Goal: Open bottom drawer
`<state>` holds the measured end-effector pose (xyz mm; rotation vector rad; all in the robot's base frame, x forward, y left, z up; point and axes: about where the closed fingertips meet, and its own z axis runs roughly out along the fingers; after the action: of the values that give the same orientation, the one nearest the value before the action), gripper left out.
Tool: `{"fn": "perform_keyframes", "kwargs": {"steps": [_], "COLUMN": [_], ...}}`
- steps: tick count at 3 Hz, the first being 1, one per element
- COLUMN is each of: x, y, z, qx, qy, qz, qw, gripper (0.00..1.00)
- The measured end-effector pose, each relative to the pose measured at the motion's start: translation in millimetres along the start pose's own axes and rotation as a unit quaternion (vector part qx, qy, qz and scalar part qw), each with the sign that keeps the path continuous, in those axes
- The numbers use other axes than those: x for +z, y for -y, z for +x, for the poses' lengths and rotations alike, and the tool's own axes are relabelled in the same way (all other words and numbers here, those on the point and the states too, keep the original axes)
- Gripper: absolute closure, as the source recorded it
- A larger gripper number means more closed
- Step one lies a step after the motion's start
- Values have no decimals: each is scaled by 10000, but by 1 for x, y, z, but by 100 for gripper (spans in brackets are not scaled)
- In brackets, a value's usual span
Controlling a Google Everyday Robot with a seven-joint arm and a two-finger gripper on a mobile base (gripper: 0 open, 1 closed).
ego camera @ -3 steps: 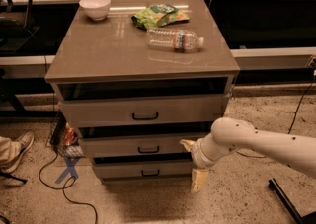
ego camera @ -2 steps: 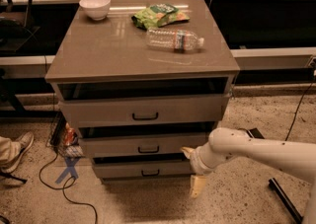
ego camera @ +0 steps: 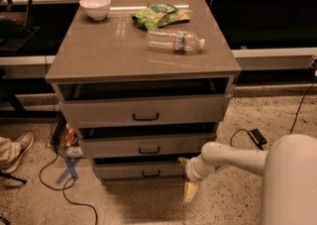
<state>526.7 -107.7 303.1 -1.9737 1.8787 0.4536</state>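
Note:
The bottom drawer [ego camera: 141, 171] is the lowest, flattest taupe-grey front of the cabinet, with a small black bar handle [ego camera: 150, 173]. It stands slightly pulled out, with a dark gap above it. My gripper [ego camera: 187, 179] hangs at the end of the white arm [ego camera: 233, 157], low by the floor, just right of the bottom drawer's right end. One pale finger points down at the floor, another reaches toward the drawer's corner. It holds nothing.
The middle drawer [ego camera: 148, 144] and top drawer [ego camera: 143, 111] are slightly pulled out too. On the cabinet top lie a white bowl [ego camera: 95, 7], a green bag [ego camera: 159, 16] and a plastic bottle [ego camera: 174, 39]. Cables [ego camera: 64, 184] and a shoe [ego camera: 15, 149] lie left.
My arm has moved almost straight down, and the gripper has dropped toward the floor beside the bottom drawer. The drawers look unmoved.

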Motion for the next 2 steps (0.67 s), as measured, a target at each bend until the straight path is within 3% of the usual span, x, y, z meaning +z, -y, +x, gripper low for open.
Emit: {"fn": "perform_keyframes", "kwargs": {"steps": [1,2], "x": [0,21], "y": [0,5], "z": [0,14], "qx": [0,-73], "qy": [0,-204], "qz": [0,-103], "qw": [10000,9997], "gripper": [0,0]}}
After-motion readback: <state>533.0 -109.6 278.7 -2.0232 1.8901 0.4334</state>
